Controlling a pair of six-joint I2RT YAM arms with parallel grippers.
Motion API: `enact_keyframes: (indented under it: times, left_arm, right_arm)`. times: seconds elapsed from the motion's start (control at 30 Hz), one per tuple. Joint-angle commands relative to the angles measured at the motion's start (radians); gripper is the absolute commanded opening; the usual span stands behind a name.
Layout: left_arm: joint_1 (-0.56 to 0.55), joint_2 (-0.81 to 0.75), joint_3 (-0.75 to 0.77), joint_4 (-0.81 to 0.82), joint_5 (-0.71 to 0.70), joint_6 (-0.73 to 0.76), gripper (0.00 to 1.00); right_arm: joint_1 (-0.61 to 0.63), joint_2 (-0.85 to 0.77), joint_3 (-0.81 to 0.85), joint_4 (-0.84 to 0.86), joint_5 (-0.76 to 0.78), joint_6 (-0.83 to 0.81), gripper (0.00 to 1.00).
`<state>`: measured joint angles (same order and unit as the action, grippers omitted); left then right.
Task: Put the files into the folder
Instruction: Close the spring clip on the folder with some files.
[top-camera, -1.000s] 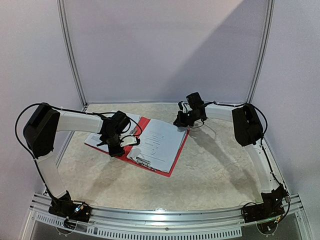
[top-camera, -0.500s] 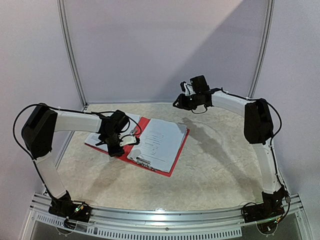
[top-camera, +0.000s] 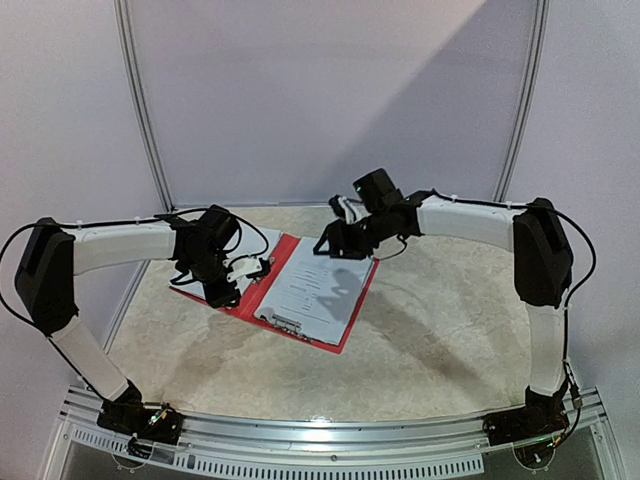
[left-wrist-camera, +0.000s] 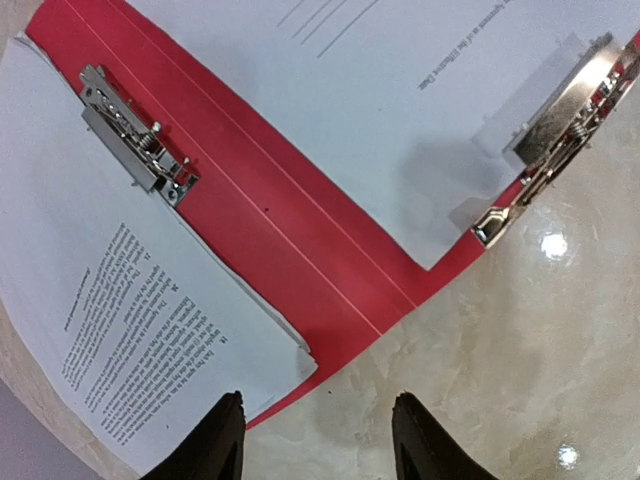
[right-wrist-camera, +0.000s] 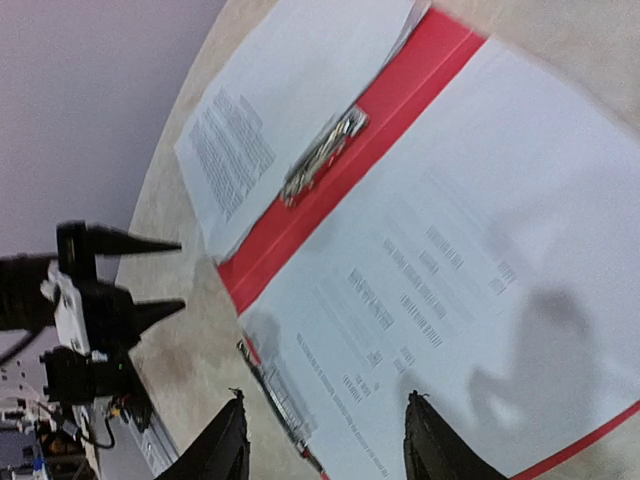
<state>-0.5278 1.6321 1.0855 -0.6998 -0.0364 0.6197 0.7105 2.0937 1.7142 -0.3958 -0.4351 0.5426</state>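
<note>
The left gripper (left-wrist-camera: 315, 445) is hanging with its fingers spread and nothing between them, just above the near end of the folder's spine. The right gripper (right-wrist-camera: 325, 445) is likewise spread and empty, hovering over the far edge of the right-hand page. Below them the red folder (left-wrist-camera: 300, 250) is lying open and flat on the table (left-wrist-camera: 520, 330), its spine running away from the left gripper toward the right one. The papers (left-wrist-camera: 130, 300) are lying on both halves, each stack with a metal clip (left-wrist-camera: 135, 135) at its edge. The left arm is sitting nearer the spine. Over the last second the right arm has been swinging in from the far right and rising above the folder, while the left gripper has been drawing back a little leftward. The folder and papers are not visibly shifting.
</note>
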Motion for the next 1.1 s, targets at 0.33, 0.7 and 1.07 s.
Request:
enact_keyframes:
  times: [0.33,0.7,1.07]
  left_arm:
    - [0.000,-0.021,-0.064,-0.006,0.061,-0.040,0.51]
    - [-0.005,-0.015,-0.067,-0.003,0.067,-0.041,0.51]
    - [-0.007,-0.013,-0.070,-0.001,0.069,-0.040,0.51]
  right_arm:
    - [0.176,0.039,-0.156,-0.033,-0.092,0.178,0.47]
    - [0.176,0.132,-0.119,-0.003,-0.110,0.201,0.31]
    - [0.176,0.155,-0.122,0.039,-0.134,0.224,0.17]
